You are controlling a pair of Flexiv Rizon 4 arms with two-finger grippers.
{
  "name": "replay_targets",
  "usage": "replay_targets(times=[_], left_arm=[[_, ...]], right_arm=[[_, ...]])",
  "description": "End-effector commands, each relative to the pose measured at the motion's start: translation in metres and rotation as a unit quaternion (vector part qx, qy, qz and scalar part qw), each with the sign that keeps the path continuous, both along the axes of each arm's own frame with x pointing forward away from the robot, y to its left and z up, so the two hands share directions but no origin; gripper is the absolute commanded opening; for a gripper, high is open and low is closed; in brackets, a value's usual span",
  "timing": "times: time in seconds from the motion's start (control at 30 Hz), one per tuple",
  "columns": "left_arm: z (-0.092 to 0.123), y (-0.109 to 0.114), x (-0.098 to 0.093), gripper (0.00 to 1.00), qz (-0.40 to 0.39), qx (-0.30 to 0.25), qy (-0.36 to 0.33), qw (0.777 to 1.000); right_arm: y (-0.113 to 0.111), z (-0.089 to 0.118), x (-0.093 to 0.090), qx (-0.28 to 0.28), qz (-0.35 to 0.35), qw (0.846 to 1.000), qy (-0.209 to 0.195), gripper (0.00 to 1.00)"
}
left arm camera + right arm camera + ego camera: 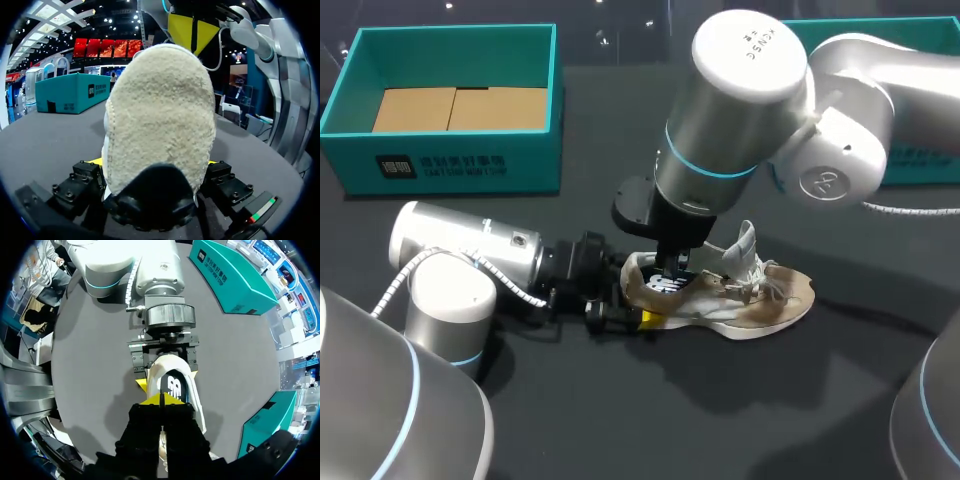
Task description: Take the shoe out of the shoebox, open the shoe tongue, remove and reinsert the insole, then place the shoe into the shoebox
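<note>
A beige and white shoe point(760, 300) lies on the dark table, its tongue pulled up and its laces loose. My left gripper point(625, 310) comes in low from the left, its fingers standing wide against both sides of the heel point(160, 115). The right wrist view shows those fingers point(141, 367) flanking the heel. My right gripper point(675, 272) points straight down into the shoe's opening. Its yellow tips point(162, 399) are pressed together above the black insole point(172, 385).
A teal shoebox point(455, 35) with a cardboard floor stands at the back left. A second teal box point(920, 165) sits at the back right behind my right arm. Dark bare table lies in front of the shoe.
</note>
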State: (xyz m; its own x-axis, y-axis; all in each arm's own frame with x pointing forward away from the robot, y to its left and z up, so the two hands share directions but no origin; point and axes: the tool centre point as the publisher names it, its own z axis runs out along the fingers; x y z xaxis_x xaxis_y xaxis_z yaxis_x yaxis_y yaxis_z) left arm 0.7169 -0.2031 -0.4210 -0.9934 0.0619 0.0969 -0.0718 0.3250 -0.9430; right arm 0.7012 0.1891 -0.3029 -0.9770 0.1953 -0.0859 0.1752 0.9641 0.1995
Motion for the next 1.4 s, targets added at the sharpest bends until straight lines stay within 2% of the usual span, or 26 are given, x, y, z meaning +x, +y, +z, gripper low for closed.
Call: replay_targets(times=[0.03,0.4,0.57,0.9,1.23,1.33,1.4], left_arm=[[-0.003,0.002,-0.002,0.00,0.000,0.001,0.000,1.000],[-0.003,0.002,-0.002,0.00,0.000,0.001,0.000,1.000],[-0.003,0.002,-0.002,0.00,0.000,0.001,0.000,1.000],[-0.003,0.002,-0.002,0.00,0.000,0.001,0.000,1.000],[-0.003,0.002,-0.002,0.00,0.000,0.001,0.000,1.000],[-0.003,0.002,-0.002,0.00,0.000,0.001,0.000,1.000],[-0.003,0.002,-0.002,0.00,0.000,0.001,0.000,1.000]], right_arm=[[0.002,-0.015,0.006,-0.001,0.015,1.000,-0.004,0.00],[-0.001,-0.045,0.024,-0.011,0.035,0.999,-0.017,0.00],[-0.006,-0.055,0.025,-0.012,0.037,0.999,-0.015,0.00],[-0.042,-0.074,0.027,-0.014,-0.009,1.000,-0.009,0.00],[-0.063,-0.074,0.029,-0.021,-0.040,0.999,-0.021,0.00],[-0.065,-0.077,0.032,-0.020,-0.045,0.999,-0.021,0.34],[-0.065,-0.078,0.035,-0.020,-0.045,0.999,-0.020,0.38]])
